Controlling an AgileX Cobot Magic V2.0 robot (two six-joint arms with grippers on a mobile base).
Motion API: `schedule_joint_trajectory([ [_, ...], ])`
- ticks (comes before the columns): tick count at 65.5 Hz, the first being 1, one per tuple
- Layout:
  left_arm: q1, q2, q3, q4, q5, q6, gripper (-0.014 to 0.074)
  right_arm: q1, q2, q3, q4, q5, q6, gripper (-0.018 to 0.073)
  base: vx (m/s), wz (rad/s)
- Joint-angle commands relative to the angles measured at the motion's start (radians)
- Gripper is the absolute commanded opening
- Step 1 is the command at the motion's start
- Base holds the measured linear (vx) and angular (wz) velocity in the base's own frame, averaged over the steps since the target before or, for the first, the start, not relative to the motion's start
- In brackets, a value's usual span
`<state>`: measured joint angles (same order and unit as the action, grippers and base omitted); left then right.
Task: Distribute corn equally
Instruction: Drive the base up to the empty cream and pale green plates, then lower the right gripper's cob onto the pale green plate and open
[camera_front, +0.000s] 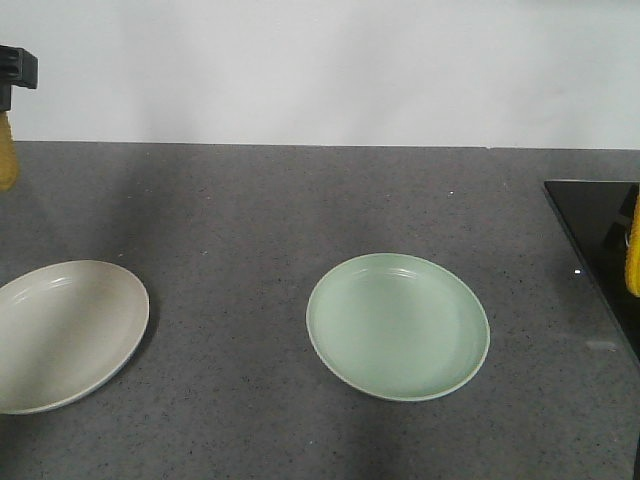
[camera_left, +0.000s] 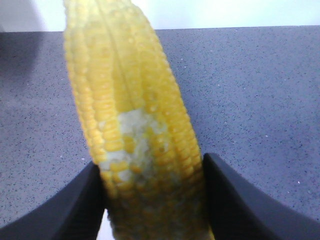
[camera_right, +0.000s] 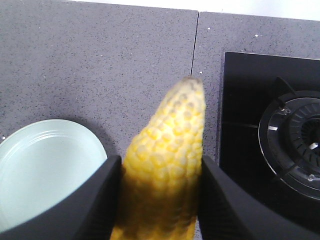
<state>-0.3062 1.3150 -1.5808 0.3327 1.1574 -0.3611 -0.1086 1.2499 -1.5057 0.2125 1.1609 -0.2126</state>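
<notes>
Each gripper is closed on one corn cob. The left gripper holds its corn up at the far left edge of the front view, above and behind the beige plate. The right gripper holds its corn at the right edge, tip down, with the green plate lower left of it on the tabletop
</notes>
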Motion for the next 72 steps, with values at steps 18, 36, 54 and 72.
schedule_joint_trajectory([
  [18, 0.000, -0.027, -0.029, 0.022, -0.054, -0.005, 0.0093, -0.004, -0.022, -0.024, 0.011, -0.061, -0.002, 0.0081, 0.00, 0.00],
  [36, 0.000, -0.027, -0.029, 0.022, -0.054, -0.005, 0.0093, -0.004, -0.022, -0.024, 0.023, -0.064, -0.002, 0.0081, 0.00, 0.00],
  [54, 0.000, -0.027, -0.029, 0.022, -0.054, -0.005, 0.0093, -0.004, 0.012, -0.024, 0.211, -0.039, -0.103, 0.0081, 0.00, 0.00],
  [72, 0.000, -0.027, -0.029, 0.022, -0.054, -0.005, 0.0093, -0.003, 0.171, -0.024, 0.414, 0.042, -0.215, 0.0081, 0.00, 0.00],
])
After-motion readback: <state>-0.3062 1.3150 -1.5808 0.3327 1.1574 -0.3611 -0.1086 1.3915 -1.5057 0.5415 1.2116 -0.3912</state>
